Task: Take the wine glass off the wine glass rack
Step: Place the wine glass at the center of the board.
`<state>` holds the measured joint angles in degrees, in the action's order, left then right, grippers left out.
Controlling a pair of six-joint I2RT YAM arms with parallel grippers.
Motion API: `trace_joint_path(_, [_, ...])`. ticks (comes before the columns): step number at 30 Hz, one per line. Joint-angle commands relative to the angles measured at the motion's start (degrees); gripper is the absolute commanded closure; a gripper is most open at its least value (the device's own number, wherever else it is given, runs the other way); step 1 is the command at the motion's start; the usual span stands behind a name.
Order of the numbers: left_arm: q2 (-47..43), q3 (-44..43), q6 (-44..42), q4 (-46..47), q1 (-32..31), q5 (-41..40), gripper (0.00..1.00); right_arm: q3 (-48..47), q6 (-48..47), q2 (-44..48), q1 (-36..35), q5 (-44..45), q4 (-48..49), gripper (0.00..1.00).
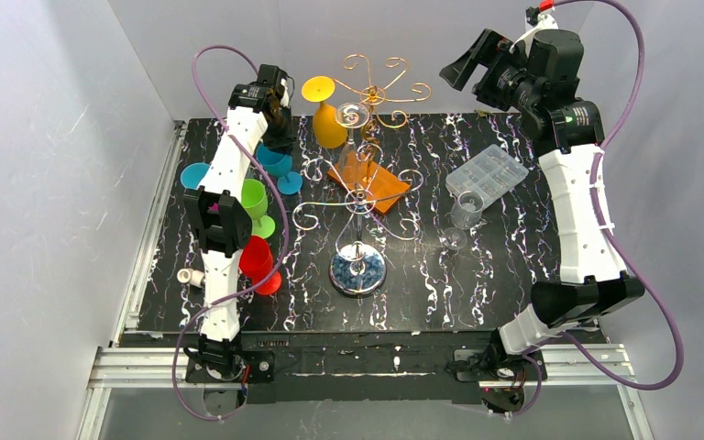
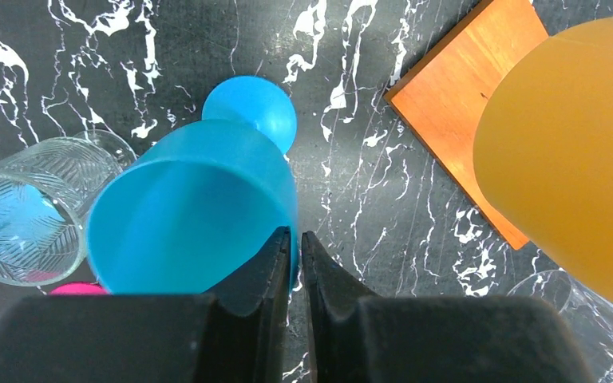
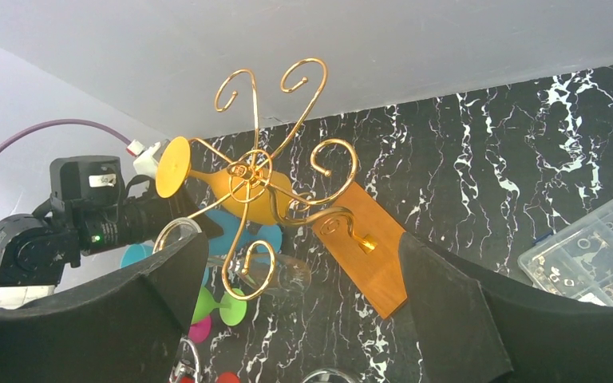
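Note:
The gold wire wine glass rack (image 1: 367, 188) stands at the back on an orange wooden block; its scroll arms fill the right wrist view (image 3: 259, 171). A yellow wine glass (image 1: 328, 121) (image 3: 259, 199) hangs upside down from an upper arm, and a clear wine glass (image 3: 283, 275) hangs beside it. My left gripper (image 1: 280, 124) (image 2: 297, 239) is just left of the rack. Its jaws are almost together, with the rim of a blue wine glass (image 2: 199, 207) (image 1: 275, 163) between them; the glass stands on the table. My right gripper (image 1: 466, 66) (image 3: 302, 239) hovers high at the back right, wide open and empty.
The orange wooden block (image 1: 376, 188) lies under the rack's pole. Green (image 1: 255, 203) and red (image 1: 258, 261) glasses and a teal cup (image 1: 192, 174) stand along the left arm. A clear parts box (image 1: 488, 174) and a clear glass (image 1: 466, 209) are on the right.

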<state>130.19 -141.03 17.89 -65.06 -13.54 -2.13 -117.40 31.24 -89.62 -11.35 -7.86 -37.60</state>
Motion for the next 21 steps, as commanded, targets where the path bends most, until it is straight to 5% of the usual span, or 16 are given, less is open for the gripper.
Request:
trace_joint_path(1, [-0.61,0.52,-0.39,-0.2,-0.25,-0.95,0.9,0.23,-0.81,0.63,-0.07,0.03,1.92,0.02])
trace_joint_path(21, [-4.72,-3.19,0.44,0.14,-0.29,2.13,0.72,-0.19,-0.81,0.85,-0.07,0.04,1.56,0.02])
